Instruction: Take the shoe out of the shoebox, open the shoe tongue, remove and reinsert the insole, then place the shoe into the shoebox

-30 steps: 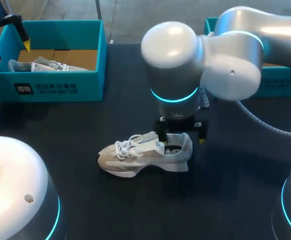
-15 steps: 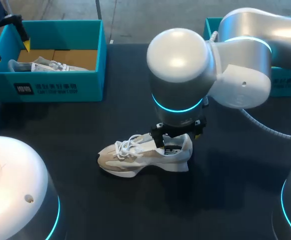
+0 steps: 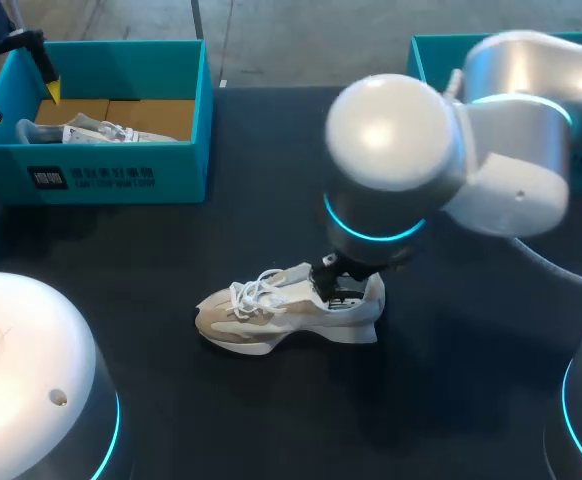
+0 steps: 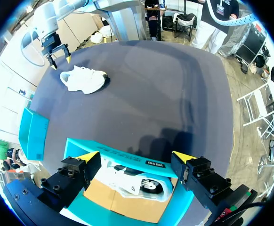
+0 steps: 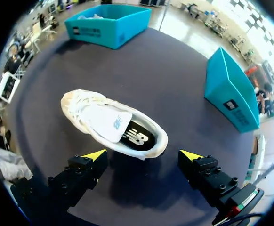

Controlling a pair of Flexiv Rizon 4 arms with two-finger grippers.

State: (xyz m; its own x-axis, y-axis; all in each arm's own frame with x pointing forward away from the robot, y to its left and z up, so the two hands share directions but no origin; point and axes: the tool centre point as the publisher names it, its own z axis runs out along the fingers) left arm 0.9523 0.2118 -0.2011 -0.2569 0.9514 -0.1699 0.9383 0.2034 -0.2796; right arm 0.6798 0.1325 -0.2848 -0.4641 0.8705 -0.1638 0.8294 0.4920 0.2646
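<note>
The pale grey-and-white laced sneaker [image 3: 286,310] lies on its sole out on the dark table [image 3: 121,260], well apart from the open teal cardboard shoebox [image 3: 111,180] at the far left. Its long axis runs across the table, toe toward my left and heel toward my right. The right gripper [image 5: 143,154] hangs just above the heel end with its yellow-tipped fingers spread wide and nothing between them. In the right wrist view the heel is the part nearest the fingers, and the shoe stretches away ahead at a slant, so the closing line sits oblique to its length. The white padded tongue [image 5: 106,121] lies flat over the throat, and behind it the dark printed insole [image 5: 137,138] shows through the heel opening, directly ahead of the gripper. The left gripper [image 4: 135,157] is also spread and empty, poised over the shoebox, where a second pale sneaker [image 4: 137,186] lies on the brown floor. A second teal box [image 5: 231,89] stands off to the right. The right arm is much the nearer, so I judge that lifting the tongue or the insole falls to it, with a short drop and perhaps a wrist turn.
</note>
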